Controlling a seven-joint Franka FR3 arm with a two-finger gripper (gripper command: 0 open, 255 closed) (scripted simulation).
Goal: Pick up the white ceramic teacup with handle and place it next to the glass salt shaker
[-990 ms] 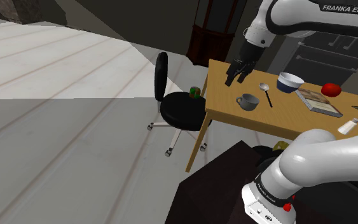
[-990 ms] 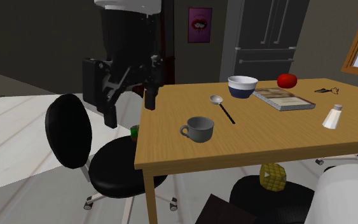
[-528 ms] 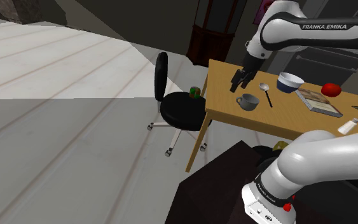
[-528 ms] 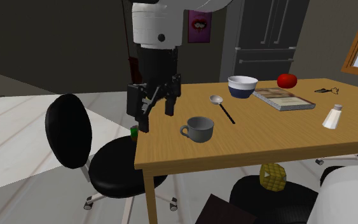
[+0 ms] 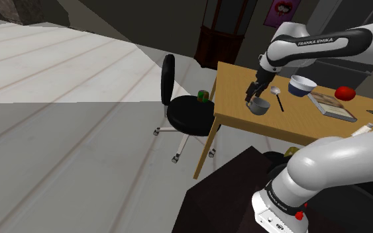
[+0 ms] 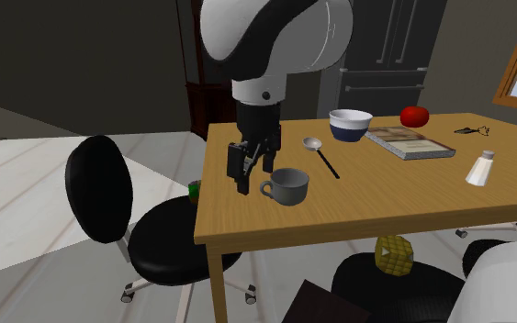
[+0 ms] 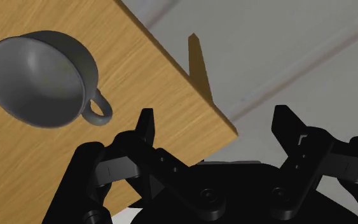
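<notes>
Dropping over 1 second toward the table (image 6: 339,218), the gripper (image 6: 250,174) (fingers spread, empty) now sits at 9 o'clock of the cup (image 6: 288,186) in the second exterior view; a grasp looks near, with the shaker (image 6: 479,169) well apart at 3 o'clock.

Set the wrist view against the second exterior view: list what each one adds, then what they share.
Wrist view: the cup's grey hollow inside, its handle turned toward the open end effector, nothing between the fingers, and the table's corner with pale floor beyond. Second exterior view: the salt shaker far along the table from the cup, plus bowl, spoon, red fruit and black chair. Shared: cup, table, end effector beside the cup.
</notes>
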